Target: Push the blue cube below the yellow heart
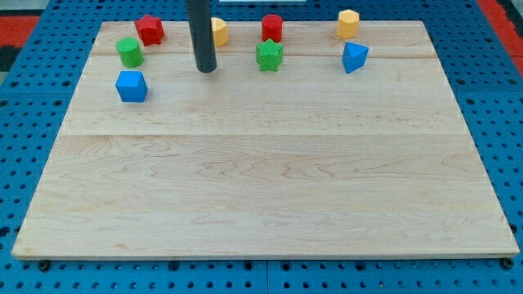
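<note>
The blue cube [131, 86] sits near the board's upper left. The yellow heart [218, 32] lies at the top edge, partly hidden behind my rod. My tip [205, 69] rests on the board just below the yellow heart, to the right of the blue cube and well apart from it.
A green cylinder [129, 51] and a red star-like block [149, 29] sit above the blue cube. A red cylinder [272, 28] and green star [269, 55] are at top centre. A yellow hexagonal block [348, 24] and a blue triangular block [354, 57] are at top right. The wooden board [261, 180] lies on blue pegboard.
</note>
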